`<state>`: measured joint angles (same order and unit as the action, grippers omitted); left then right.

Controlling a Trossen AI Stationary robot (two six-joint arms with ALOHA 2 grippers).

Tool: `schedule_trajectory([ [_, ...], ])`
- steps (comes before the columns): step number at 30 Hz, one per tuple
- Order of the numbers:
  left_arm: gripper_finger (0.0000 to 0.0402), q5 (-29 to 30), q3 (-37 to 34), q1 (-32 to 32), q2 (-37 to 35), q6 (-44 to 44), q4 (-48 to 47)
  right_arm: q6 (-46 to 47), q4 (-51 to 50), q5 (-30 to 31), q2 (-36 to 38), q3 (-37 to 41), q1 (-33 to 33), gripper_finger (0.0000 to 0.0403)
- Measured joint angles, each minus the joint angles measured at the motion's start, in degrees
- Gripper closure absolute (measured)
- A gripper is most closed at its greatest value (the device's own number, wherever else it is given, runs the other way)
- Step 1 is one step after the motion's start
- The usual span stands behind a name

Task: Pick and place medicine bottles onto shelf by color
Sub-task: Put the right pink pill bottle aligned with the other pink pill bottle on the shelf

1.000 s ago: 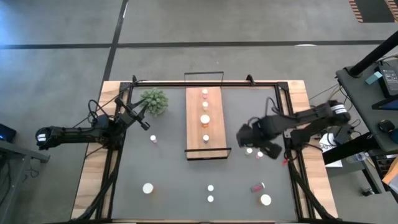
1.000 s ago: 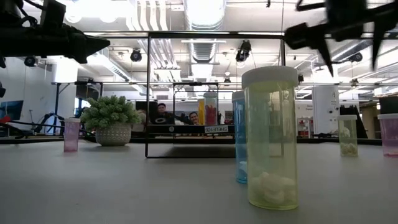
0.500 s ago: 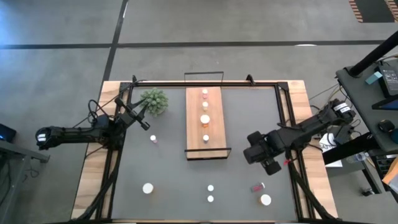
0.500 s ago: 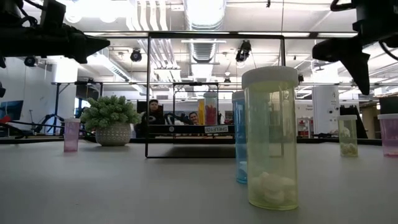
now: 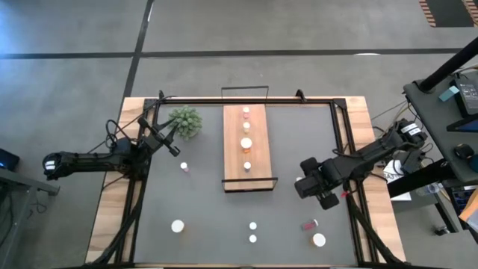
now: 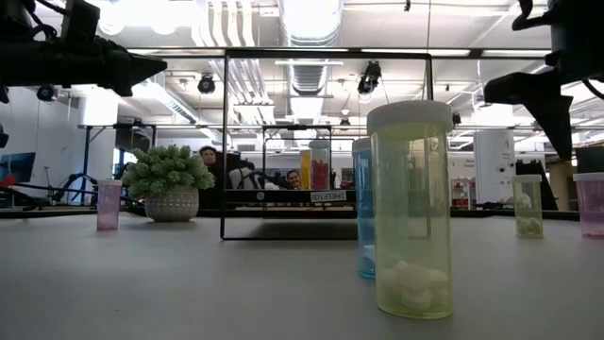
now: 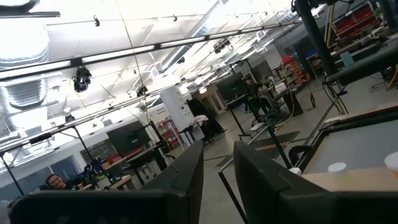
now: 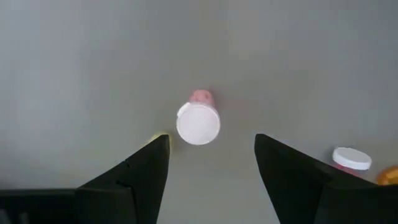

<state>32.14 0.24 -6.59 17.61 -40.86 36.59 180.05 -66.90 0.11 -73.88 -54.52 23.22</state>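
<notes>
The shelf (image 5: 258, 170) lies at the table's far middle with several white-capped medicine bottles (image 5: 246, 142) standing in a row on it. My right gripper (image 5: 314, 187) hangs open, pointing down, right of the shelf's near end. Straight below it, in line with the gap between its fingers (image 8: 211, 140), a pink bottle (image 8: 198, 122) stands upright on the table, untouched. Two more bottles (image 8: 351, 160) show at that view's edge. My left gripper (image 5: 179, 152) waits slightly open at the left, near the plant, holding nothing (image 7: 217, 146).
Loose bottles stand on the dark mat: a pink one (image 5: 184, 167) at the left, a whitish one (image 5: 178, 225), two small ones (image 5: 253, 232) near the front, and a pink one lying (image 5: 309, 223) beside another (image 5: 319, 240). A green plant (image 5: 185, 120) stands far left.
My right gripper has moved toward the table's near right and come down, rolling about its own axis as it went. It now hangs over the bottles right of the shelf. The left arm has kept still.
</notes>
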Motion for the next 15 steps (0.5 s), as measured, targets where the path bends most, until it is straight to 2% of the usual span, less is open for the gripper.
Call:
schedule_trajectory([
  [11, 0.033, 0.0, 0.0, 0.0, 0.0, 0.0, 0.0, 0.0, 0.3, 0.9, -0.1, 2.6, 0.0, 0.0179],
  [15, 0.033, 0.0, 0.0, 0.0, 0.0, 0.0, 0.0, -0.2, 3.4, 1.5, -0.1, 4.0, -0.1, 0.0179],
])
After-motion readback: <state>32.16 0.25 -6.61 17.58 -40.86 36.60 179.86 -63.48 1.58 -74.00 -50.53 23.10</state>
